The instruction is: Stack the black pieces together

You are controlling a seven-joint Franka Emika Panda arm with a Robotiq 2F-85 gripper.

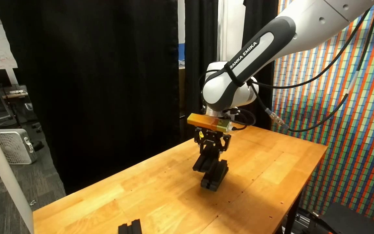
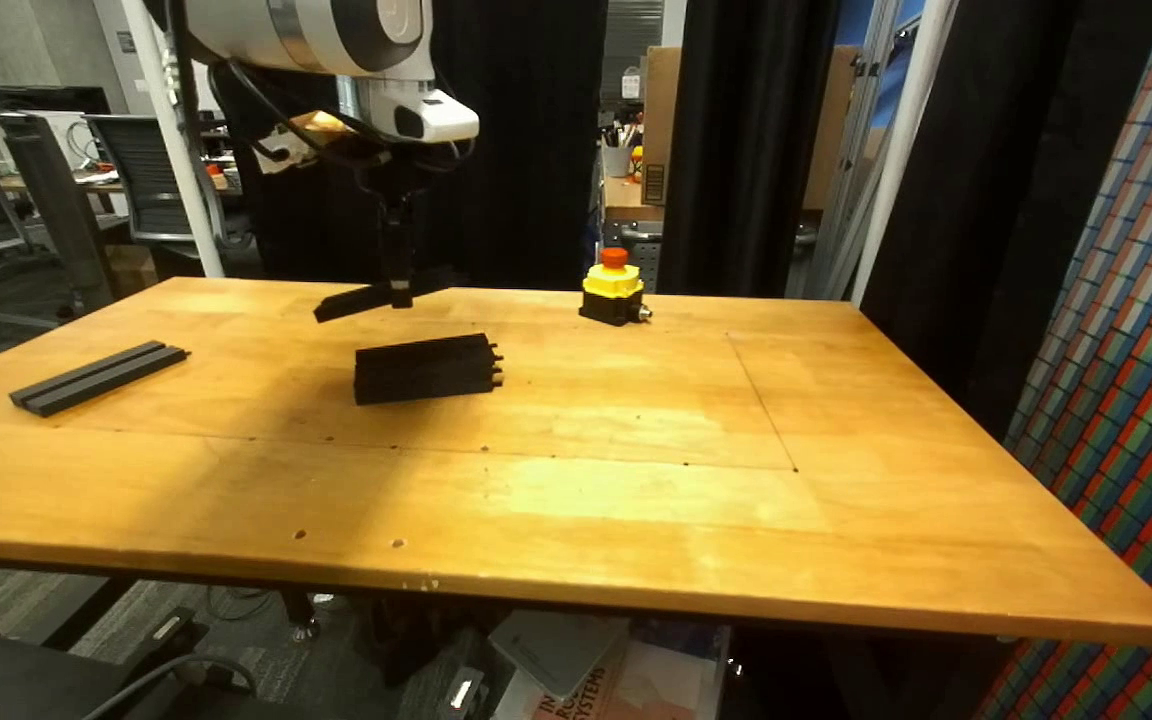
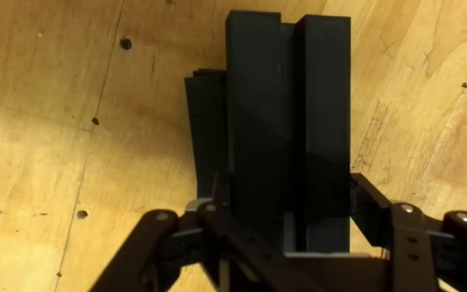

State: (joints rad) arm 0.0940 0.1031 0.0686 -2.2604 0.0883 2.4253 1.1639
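My gripper [image 3: 289,194] is shut on a grooved black piece [image 3: 253,101], its fingers pressed against the two long sides. In both exterior views this held piece [image 1: 203,161] [image 2: 356,302] hangs above the table, slightly tilted. Lower down, a stack of black pieces [image 1: 215,177] [image 2: 426,370] rests on the table, with a visible gap below the held one in an exterior view. Seen from the wrist, the stack [image 3: 207,129] shows only along the left side, mostly covered by the held piece. Apart from these, another grooved black piece [image 2: 101,378] [image 1: 130,227] lies flat on the table.
A yellow-and-red button on a black base [image 2: 614,288] stands near the table's far edge. The wooden table [image 2: 636,520] has several small holes. Black curtains [image 1: 93,97] hang behind it, and a cable [image 1: 320,128] loops from the arm.
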